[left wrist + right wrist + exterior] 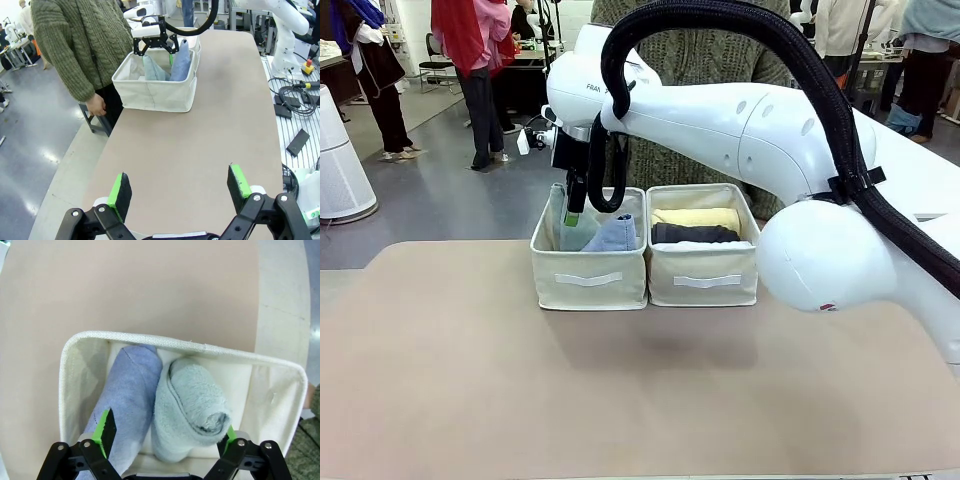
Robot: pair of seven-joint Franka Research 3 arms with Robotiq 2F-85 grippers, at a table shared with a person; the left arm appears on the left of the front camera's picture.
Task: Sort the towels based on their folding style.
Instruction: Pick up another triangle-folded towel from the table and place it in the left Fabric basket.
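Observation:
My right gripper [571, 207] hangs open over the left cream bin [588, 279], its fingers spread around the top of a pale grey-blue cone towel [192, 407]. That towel stands in the bin against a lavender-blue cone towel [127, 395]. In the front view the pale cone [560, 228] is left of the lavender one [614, 236]. The right bin [703, 281] holds a yellow roll [696, 216] above a dark grey roll [693, 234]. My left gripper [180, 187] is open with nothing in it over bare table, far from the bins. The right gripper [155, 42] shows there above the cones' bin [155, 94].
A person in a green knit sweater [82, 40] stands at the table's far side behind the bins, one hand [96, 105] hanging by the table edge. The tan tabletop [620, 390] is bare in front of the bins. My right arm [750, 130] spans above the right bin.

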